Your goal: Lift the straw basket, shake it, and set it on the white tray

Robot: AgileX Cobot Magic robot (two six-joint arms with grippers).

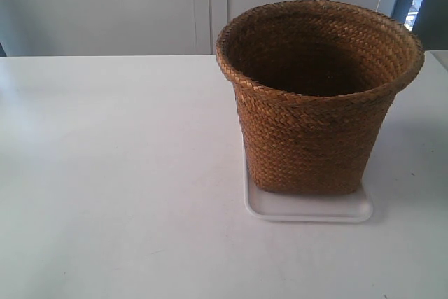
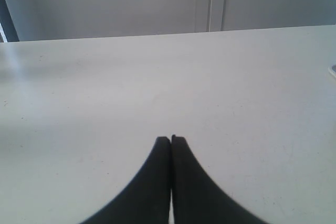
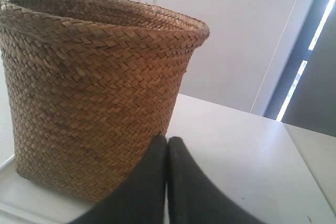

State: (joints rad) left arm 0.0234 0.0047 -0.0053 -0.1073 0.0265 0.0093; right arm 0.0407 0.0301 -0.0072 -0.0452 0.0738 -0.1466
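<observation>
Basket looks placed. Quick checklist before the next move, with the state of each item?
1. Straw basket upright on the white tray: ok.
2. Basket base fully inside the tray rim: cannot tell, far side hidden.
3. Left gripper shut, holding nothing, over bare table: ok.
4. Right gripper shut, holding nothing: ok.
5. Right gripper clear of the basket wall: cannot tell, it is very close.
6. Basket empty: cannot tell, bottom too dark.

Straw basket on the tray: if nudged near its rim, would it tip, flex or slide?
Probably light: the straw basket is thin weave, nothing visible inside. Likely tippable, since its rim flares wider than its base. The base might slide on the glossy white tray.
</observation>
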